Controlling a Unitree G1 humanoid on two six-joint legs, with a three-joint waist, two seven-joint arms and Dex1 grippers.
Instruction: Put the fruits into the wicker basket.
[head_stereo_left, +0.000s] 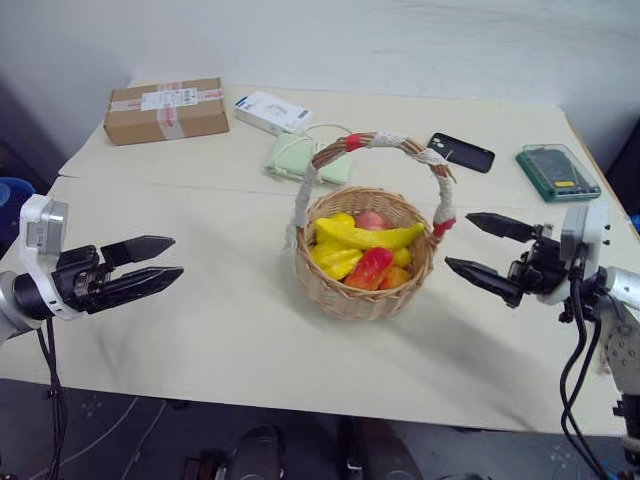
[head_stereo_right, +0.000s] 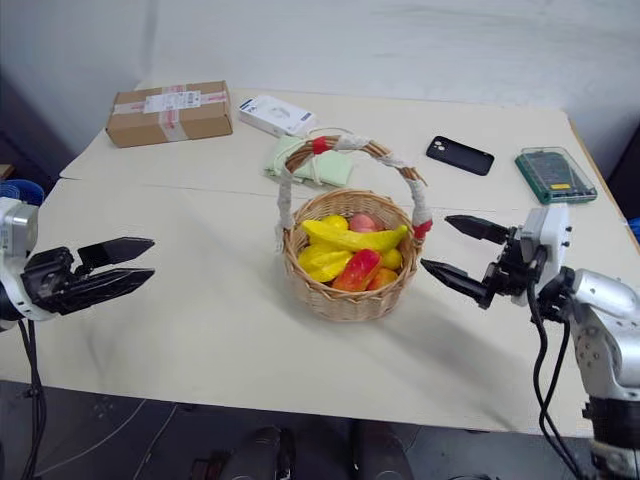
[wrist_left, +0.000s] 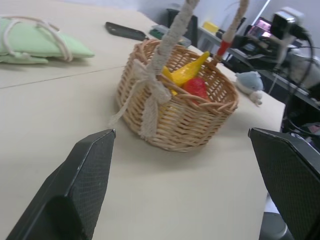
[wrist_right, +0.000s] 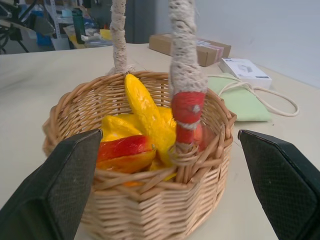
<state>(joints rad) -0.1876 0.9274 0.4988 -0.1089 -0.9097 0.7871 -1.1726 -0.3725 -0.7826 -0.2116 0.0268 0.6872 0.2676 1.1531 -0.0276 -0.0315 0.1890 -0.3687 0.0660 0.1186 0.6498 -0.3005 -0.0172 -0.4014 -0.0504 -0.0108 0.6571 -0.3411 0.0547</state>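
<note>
Left eye view: the wicker basket (head_stereo_left: 366, 262) is seen standing upright on the beige table (head_stereo_left: 200, 330), between the two grippers. The fruits (head_stereo_left: 362, 250) are piled inside it: a curved yellow banana (head_stereo_left: 370, 237) is laid across the top, a red and orange mango (head_stereo_left: 371, 267) is tucked in front of it, and a pink fruit (head_stereo_left: 372, 219) is seen at the back. The arched handle (head_stereo_left: 385, 142), wrapped in white cloth with red bands, is raised over the pile.

The left gripper (head_stereo_left: 150, 264) is held above the table well to the left of the basket, its two black fingers spread apart with nothing between them, pointed toward the basket. The right gripper (head_stereo_left: 483, 248) is held just beside the basket's right side, fingers likewise spread wide and empty, aimed at the rim without contact.

Beyond the grippers, past the basket, a pale green pouch (head_stereo_left: 297, 158) is placed, with a white box (head_stereo_left: 271, 111) and a taped cardboard box (head_stereo_left: 166, 109) farther off toward the left gripper's side. A black phone (head_stereo_left: 460, 152) and a clear green case (head_stereo_left: 557, 171) are placed beyond the right gripper. A small grey plush toy (wrist_left: 248, 82) is seen past the basket in the left wrist view.
</note>
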